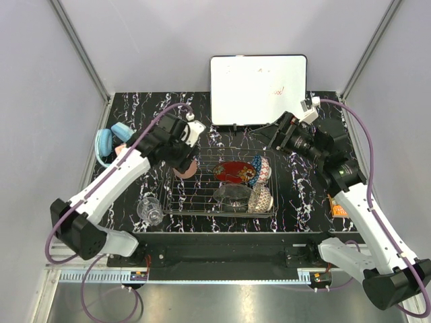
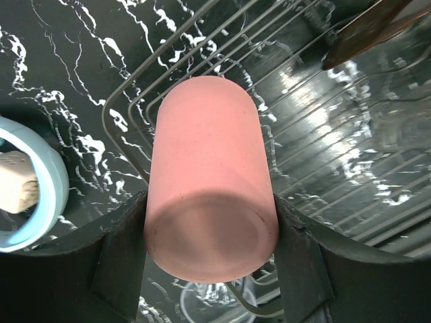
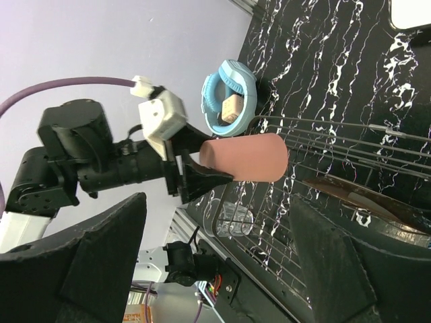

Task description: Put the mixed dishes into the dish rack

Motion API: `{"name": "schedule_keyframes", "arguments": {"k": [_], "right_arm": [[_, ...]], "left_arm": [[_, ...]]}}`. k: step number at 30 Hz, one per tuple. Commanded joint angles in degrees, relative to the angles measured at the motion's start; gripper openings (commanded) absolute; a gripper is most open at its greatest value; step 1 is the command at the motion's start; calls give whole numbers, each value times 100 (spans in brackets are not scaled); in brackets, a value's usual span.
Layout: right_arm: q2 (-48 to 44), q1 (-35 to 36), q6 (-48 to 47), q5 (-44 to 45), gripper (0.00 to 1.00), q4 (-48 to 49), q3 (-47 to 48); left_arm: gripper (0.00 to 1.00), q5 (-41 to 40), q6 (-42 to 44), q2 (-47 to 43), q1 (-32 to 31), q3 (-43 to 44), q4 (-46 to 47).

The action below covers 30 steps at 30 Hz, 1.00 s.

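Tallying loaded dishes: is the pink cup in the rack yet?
Not released: the left gripper holds the pink cup, base toward the wrist, over the dish rack's left end.

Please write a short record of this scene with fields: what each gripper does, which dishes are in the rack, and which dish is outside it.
left gripper: closed on the pink cup, holding it over the left end of the dish rack
right gripper: open, empty, near the rack's far right corner
in rack: red lacquer bowl, blue patterned bowl, clear glass bowl, beige lattice bowl
outside rack: small clear glass, on the table left of the rack
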Motion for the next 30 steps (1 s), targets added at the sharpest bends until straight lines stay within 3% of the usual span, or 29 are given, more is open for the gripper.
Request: {"name": "schedule_keyframes", "arguments": {"k": [1, 7, 21, 30], "right_arm": [[-51, 1, -51, 29, 93, -27, 57], [-59, 1, -16, -6, 93, -62, -13], [-15, 1, -86, -15, 94, -106, -84], [37, 1, -95, 21, 96, -115, -49]], "left_arm": [[0, -622, 278, 315, -174, -42, 84], [0, -639, 304, 588, -376, -235, 251], [0, 468, 313, 703, -385, -481, 374], [0, 380, 242, 949, -341, -570, 603]]}}
